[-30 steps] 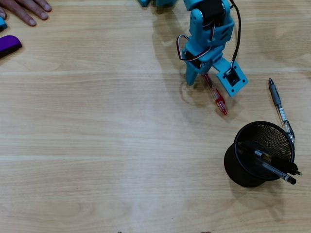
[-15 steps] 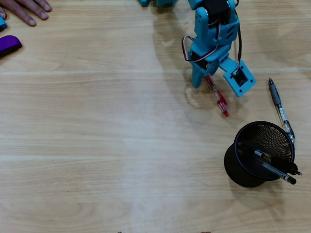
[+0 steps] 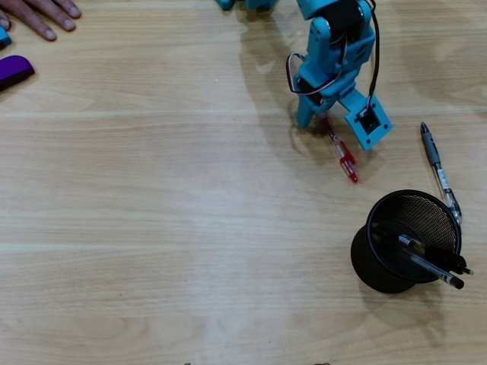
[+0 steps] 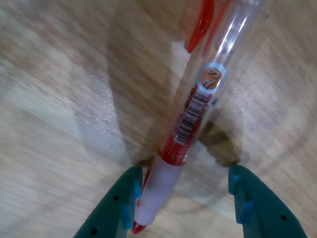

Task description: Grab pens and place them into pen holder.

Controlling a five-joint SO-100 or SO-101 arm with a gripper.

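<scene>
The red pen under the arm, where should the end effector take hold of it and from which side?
Grip the red pen on its pale rubber sleeve near the tip, coming straight down from above. It lies flat on the table, so only its long sides are free; the sleeve already sits between the open end effector fingers, one on each side. Closing across the barrel looks likeliest to hold.

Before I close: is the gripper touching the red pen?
Touching: the wrist view shows the red pen against one finger of the open gripper.
</scene>
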